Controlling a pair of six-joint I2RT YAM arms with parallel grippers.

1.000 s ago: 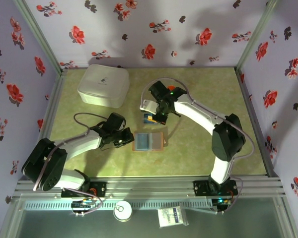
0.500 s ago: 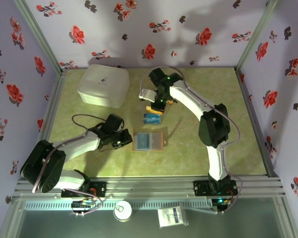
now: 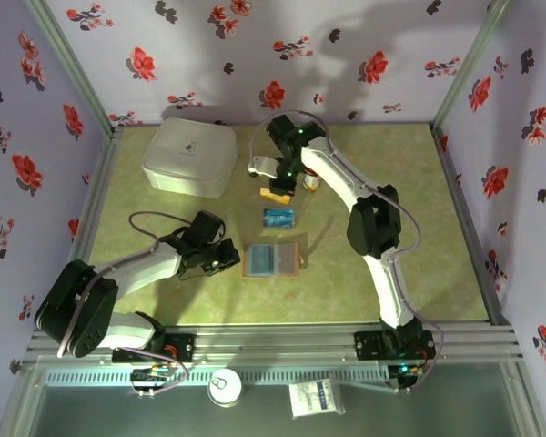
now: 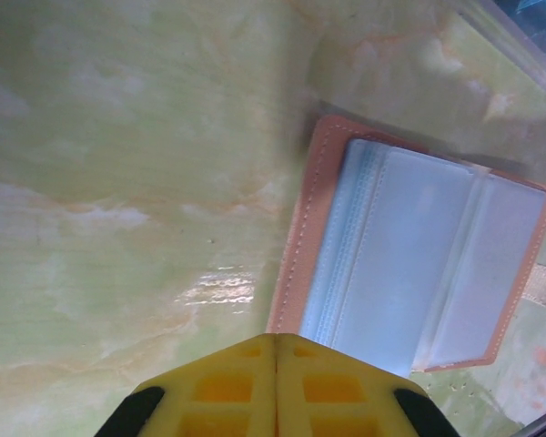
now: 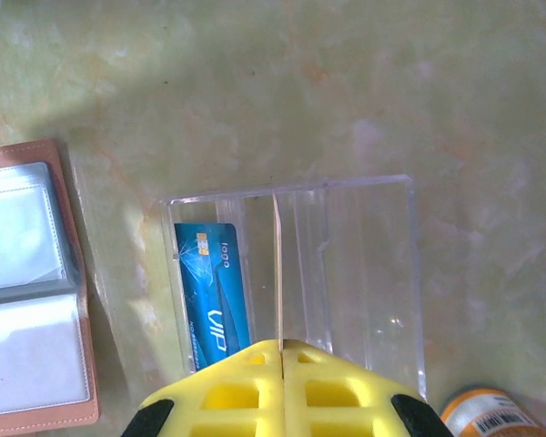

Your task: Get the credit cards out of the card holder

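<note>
Yellow-padded left gripper (image 4: 275, 344): pads pressed together, holding nothing.
Brown card holder (image 3: 273, 259): open flat, at 3 o'clock of left gripper, just beside it.
Blue credit card (image 5: 214, 291): lying in clear tray (image 5: 373, 273), at 12 o'clock of card holder.
Yellow-padded right gripper (image 5: 281, 348): pads closed on a thin yellow-orange card, at 12 o'clock of tray.
White box (image 3: 189, 157): far, at 10 o'clock.

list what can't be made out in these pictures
- Whether cards remain in the holder: left wrist, frosted sleeves; top view, too small.
- Lower end of the blue card: right wrist, behind the right gripper.
- Bottle: right wrist, cut by bottom edge.
- Most of the tray: left wrist, cut by top corner.
</note>
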